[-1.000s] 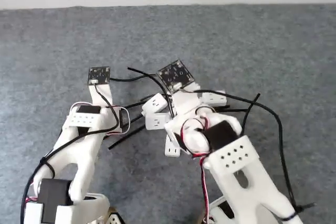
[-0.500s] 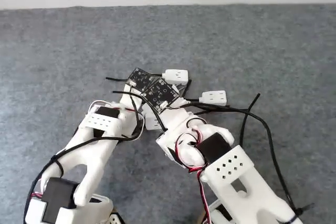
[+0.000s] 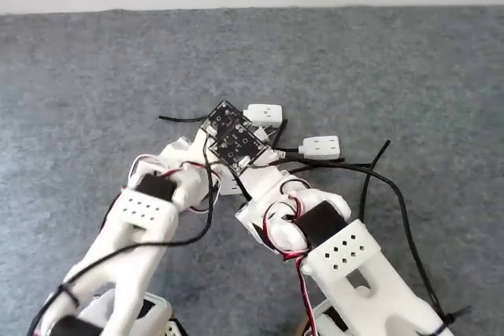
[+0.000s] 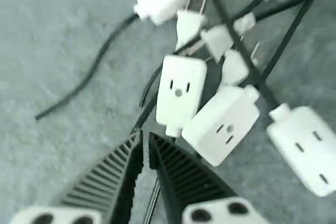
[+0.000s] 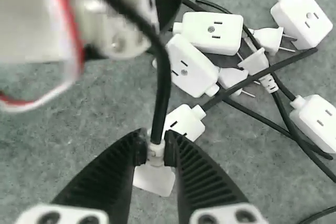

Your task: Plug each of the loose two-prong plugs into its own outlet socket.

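White plugs [image 5: 269,38]: likely light, slick; prongs may bend; grip bodies | right gripper [image 5: 154,150] clamps springy cord [image 5: 164,77] at its neck | left gripper [image 4: 145,148] nearly together, empty

White outlet sockets [image 5: 212,26] on black cords [image 5: 161,87], bunched face-up on grey carpet [image 5: 63,129], 2 of them touching. 3 white two-prong plugs [image 5: 270,38] lying loose beside them among the crossing cords, prongs bare, none inserted. 1 further plug [image 5: 153,178] pinched at its cord neck.
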